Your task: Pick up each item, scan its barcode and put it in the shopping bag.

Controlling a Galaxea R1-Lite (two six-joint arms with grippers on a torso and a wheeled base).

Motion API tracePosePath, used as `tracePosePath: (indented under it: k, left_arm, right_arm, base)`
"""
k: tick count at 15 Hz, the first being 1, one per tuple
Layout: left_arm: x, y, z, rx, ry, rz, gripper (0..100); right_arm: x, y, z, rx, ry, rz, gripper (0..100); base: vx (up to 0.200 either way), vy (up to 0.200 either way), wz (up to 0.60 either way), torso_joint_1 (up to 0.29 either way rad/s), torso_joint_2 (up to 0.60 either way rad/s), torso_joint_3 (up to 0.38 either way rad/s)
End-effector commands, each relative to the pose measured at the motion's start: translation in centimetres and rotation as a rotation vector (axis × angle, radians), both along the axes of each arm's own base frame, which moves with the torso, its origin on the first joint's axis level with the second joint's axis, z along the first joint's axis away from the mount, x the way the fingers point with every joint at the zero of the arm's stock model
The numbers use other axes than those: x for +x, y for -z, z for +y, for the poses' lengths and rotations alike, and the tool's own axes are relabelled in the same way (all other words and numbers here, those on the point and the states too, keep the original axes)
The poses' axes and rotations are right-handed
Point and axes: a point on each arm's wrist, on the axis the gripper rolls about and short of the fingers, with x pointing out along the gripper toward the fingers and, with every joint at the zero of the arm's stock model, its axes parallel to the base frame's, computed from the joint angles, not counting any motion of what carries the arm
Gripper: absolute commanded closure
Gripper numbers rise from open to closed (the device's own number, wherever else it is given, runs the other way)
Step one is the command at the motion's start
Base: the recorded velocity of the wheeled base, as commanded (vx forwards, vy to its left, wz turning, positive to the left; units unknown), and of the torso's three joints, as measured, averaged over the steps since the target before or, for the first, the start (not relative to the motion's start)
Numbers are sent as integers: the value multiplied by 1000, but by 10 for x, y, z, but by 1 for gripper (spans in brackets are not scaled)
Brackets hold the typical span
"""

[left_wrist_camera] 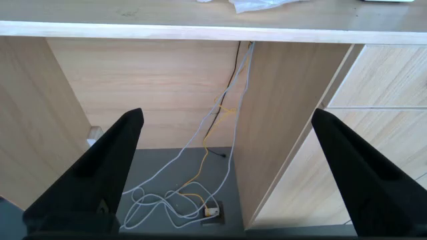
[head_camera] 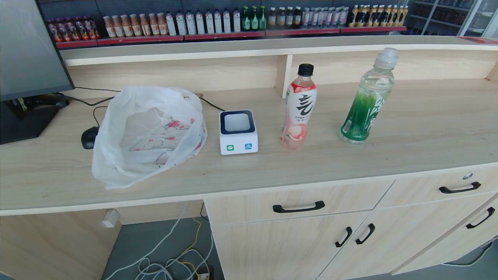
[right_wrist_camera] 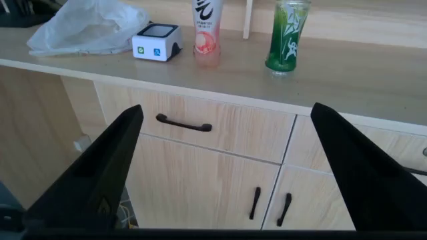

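Nearest, low and short of the counter's (head_camera: pixel 428 128) near edge: left gripper (left_wrist_camera: pixel 227 113), fingers spread wide, holding nothing, facing the open knee-space with loose cables (left_wrist_camera: pixel 180 193) on the floor; right gripper (right_wrist_camera: pixel 227 107), also wide and empty, facing the drawer handle (right_wrist_camera: pixel 183 124). On the counter, left to right: monitor (head_camera: pixel 27 46) at the far left; black mouse (head_camera: pixel 89 137); shopping bag (head_camera: pixel 148 132), white, mouth open and slumped, with pink print inside that may be the bag's own or contents, cannot tell; scanner (head_camera: pixel 238 131), a white box with its window facing up, just right of the bag; pink bottle (head_camera: pixel 298 109), upright with a black cap, near the scanner; green bottle (head_camera: pixel 367 101), upright, well apart to the right. Step in hand, as judged: the first pick-up, since both bottles stand untouched. The next move calls for an arm to rise clear of the counter's overhanging edge, then take one bottle by its body from the near side. Edges: a raised back wall with a divider (head_camera: pixel 286 74) stands just behind the pink bottle, limiting far-side reach. Open room: between the two bottles, along the near strip of the counter, and right of the green bottle.
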Motion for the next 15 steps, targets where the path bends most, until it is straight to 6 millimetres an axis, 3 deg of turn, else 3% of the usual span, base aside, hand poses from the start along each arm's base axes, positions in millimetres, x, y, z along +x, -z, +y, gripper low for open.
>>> tracePosePath:
  k: [1,4,6,9,15]
  left_arm:
    - [0,0,0,0,0,1,0]
    - [0,0,0,0,0,-1,0]
    - [0,0,0,0,0,-1,0]
    - [0,0,0,0,0,-1,0]
    - [0,0,0,0,0,-1,0]
  right_arm:
    - [10,-12,0,-10,-4,47,0]
    - [22,-29,0,-77,-15,45,0]
    - [43,-45,1,-147,-67,-2,0]
    - [63,-55,4,-200,-76,2,0]
    - [128,-90,16,-285,-95,-66,0]
  base:
    - [0,0,0,0,0,0]
    - [0,0,0,0,0,0]
    - [0,0,0,0,0,0]
    - [0,0,0,0,0,0]
    - [0,0,0,0,0,0]
